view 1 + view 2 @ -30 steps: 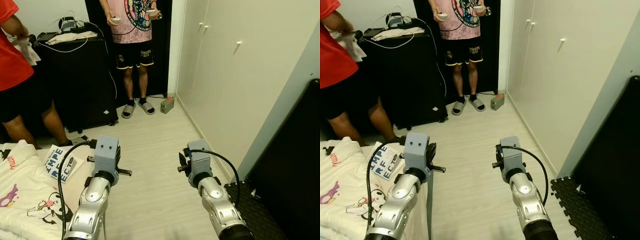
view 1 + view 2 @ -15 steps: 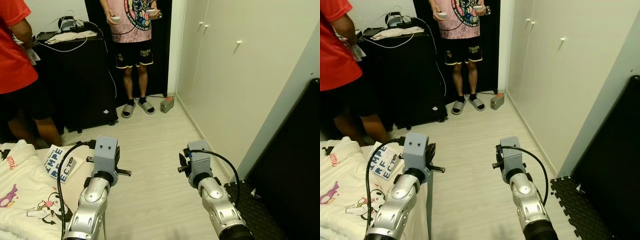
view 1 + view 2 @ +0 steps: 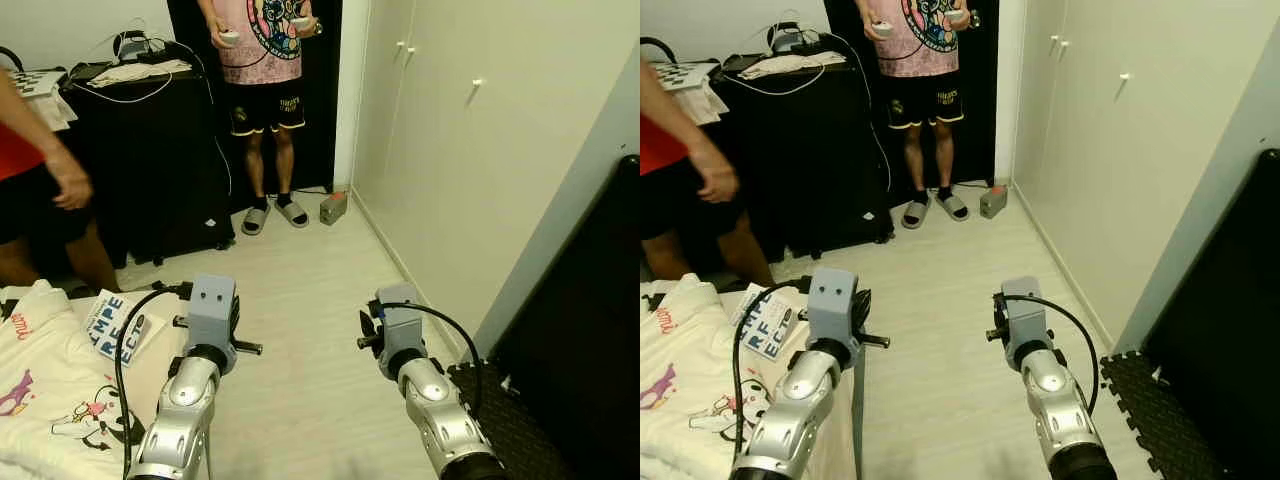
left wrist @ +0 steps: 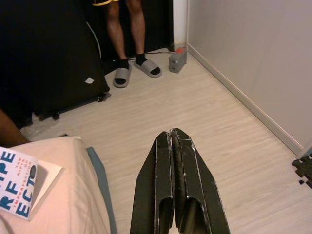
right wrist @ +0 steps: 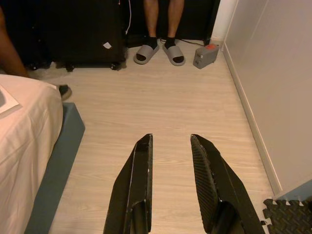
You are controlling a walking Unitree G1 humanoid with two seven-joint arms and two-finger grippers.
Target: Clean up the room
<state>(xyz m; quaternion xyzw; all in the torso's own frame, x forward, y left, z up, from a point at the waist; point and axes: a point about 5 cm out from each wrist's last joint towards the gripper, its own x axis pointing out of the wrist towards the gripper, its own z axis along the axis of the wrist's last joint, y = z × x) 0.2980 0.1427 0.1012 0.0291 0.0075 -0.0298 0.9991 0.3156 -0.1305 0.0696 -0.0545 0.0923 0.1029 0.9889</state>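
A white paperback book with blue lettering (image 3: 113, 325) is lying at the corner of the cream-sheeted bed (image 4: 73, 195), beside a white printed t-shirt (image 3: 45, 385). The left gripper (image 4: 174, 141) is hovering over pale wood flooring (image 5: 161, 112), fingers pressed together; the right gripper (image 5: 170, 142) is hanging with fingers parted, empty. A small grey box (image 5: 205, 54) is sitting by the white wardrobe (image 3: 470, 150).

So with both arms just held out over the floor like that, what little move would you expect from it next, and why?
Probably a small turn toward its left, to the bed. A book and a printed white garment lie there, the nearest loose things. The left gripper is shut, the right gripper open; both are empty above bare floor. A person's hand hangs close on that side, so slowly.
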